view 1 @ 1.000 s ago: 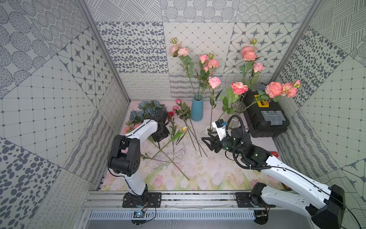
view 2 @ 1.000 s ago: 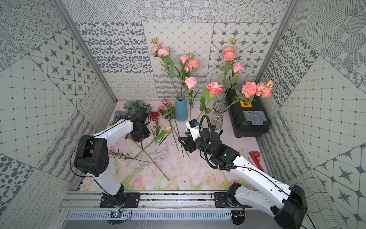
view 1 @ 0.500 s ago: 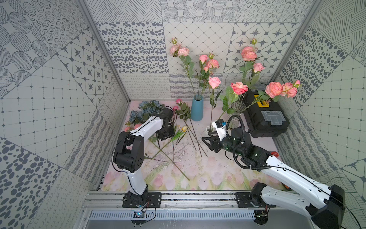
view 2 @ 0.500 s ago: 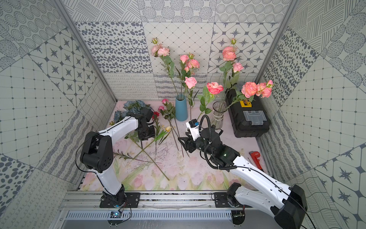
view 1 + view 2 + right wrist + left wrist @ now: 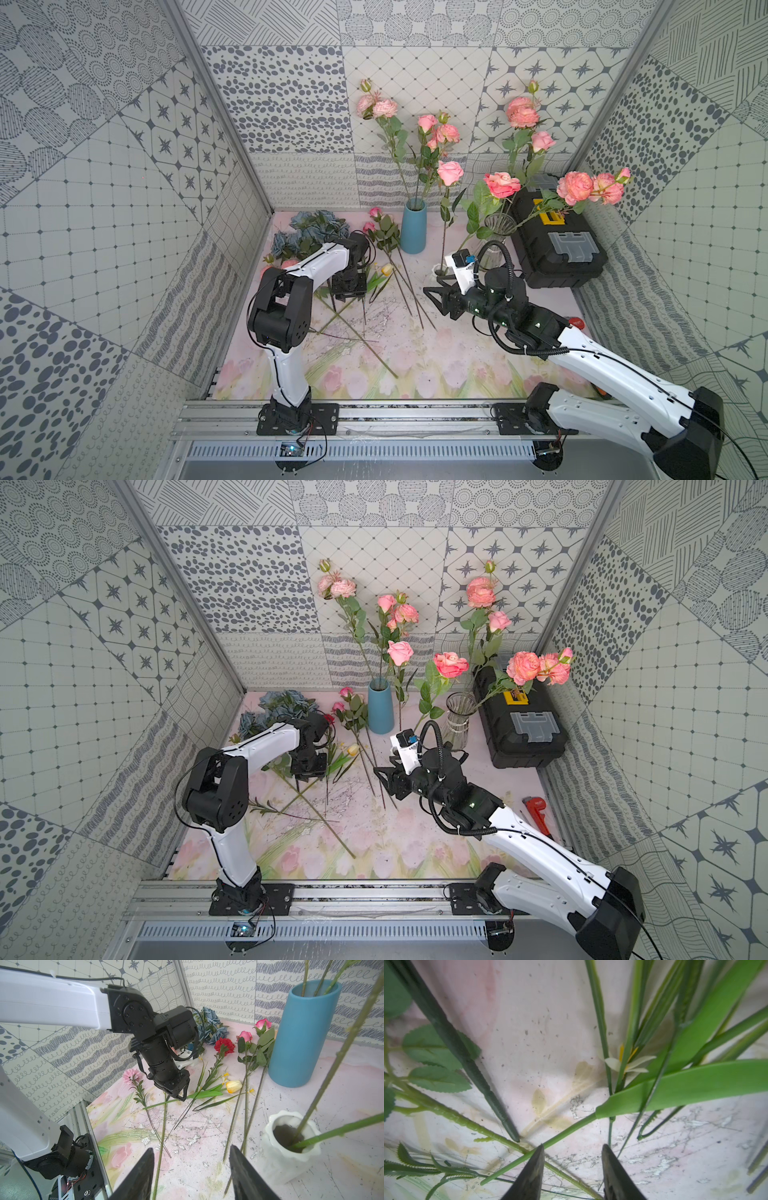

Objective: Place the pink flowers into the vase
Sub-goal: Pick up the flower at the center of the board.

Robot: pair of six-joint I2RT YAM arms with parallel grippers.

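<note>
The loose pink flowers (image 5: 376, 212), two small rose blooms on long leafy green stems, lie flat on the floral-printed tabletop (image 5: 415, 361), just beside the tall blue cylindrical vase (image 5: 413, 232), at its nine o'clock. At their seven o'clock the left gripper (image 5: 573, 1145) hangs over crossed green stems (image 5: 529, 1151), jaws apart and empty. The right gripper (image 5: 192, 1148) is likewise apart and empty.

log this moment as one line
left hand: open over light green tulip stem | right hand: open, empty | pink long-stemmed roses: lying beside tall blue vase
</note>
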